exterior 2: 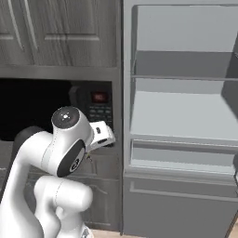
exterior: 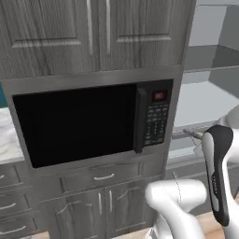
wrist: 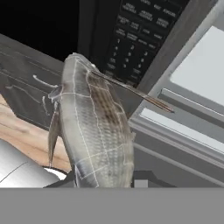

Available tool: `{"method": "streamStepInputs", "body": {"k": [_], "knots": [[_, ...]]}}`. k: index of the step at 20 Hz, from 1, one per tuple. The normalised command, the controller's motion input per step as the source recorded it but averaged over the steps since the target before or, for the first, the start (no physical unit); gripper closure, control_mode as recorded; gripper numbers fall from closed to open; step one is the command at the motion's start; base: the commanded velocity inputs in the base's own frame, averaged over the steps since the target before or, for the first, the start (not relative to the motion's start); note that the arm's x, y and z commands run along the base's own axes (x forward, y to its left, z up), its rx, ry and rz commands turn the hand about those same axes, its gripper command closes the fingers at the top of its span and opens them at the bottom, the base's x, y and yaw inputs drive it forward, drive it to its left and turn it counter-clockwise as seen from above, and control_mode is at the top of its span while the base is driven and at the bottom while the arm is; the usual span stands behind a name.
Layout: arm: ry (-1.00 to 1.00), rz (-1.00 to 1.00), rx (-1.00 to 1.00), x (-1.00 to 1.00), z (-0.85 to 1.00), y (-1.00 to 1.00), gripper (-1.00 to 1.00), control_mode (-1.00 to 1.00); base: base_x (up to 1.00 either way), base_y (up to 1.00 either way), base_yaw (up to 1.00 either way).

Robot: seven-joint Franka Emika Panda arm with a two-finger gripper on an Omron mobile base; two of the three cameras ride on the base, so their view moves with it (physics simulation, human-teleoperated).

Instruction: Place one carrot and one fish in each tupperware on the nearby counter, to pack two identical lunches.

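Fingers are pinching the fish (wrist: 94,131) at its bottom end, down where it runs into the lower edge of the hand view, so the fingertips themselves are tucked behind the body and I can't really pick them out. From there the fish sticks straight out away from the hand, long axis in line with the fingers, grey scaly body with a brownish stripe and a thin spine poking off to the side. Past its far end there's the microwave (exterior: 84,123), dark door and a keypad (wrist: 140,26) on its side; the buttons have white lettering but it's way too blurry to read, no brand I can make out. A little red display (exterior: 159,96) sits above the keys, nothing legible there either. Next to that are plain pale grey shelves (exterior 2: 181,111). A sliver of marbled worktop (exterior: 7,135) peeks in at the far left of the left base view, no tupperware anywhere around here. So my guess is the fish needs carrying over that way, off to the left.
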Motion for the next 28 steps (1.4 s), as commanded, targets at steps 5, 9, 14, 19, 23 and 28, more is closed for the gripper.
{"method": "streamStepInputs", "body": {"k": [5, 9, 14, 19, 23, 28], "knots": [[0.00, 0.00, 0.00, 0.00, 0.00, 0.00, 1.00, 1.00, -0.11, 1.00, 0.00], [0.00, 0.00, 0.00, 0.00, 0.00, 0.00, 1.00, 1.00, -0.17, 1.00, 0.00], [0.00, 0.00, 0.00, 0.00, 0.00, 0.00, 1.00, 1.00, -0.23, 1.00, 0.00], [0.00, 0.00, 0.00, 0.00, 0.00, 0.00, 1.00, 1.00, -0.19, 1.00, 0.00], [0.00, 0.00, 0.00, 0.00, 0.00, 0.00, 1.00, 1.00, -0.13, 1.00, 0.00], [0.00, 0.00, 0.00, 0.00, 0.00, 0.00, 1.00, 1.00, -0.08, 1.00, 0.00]]}}
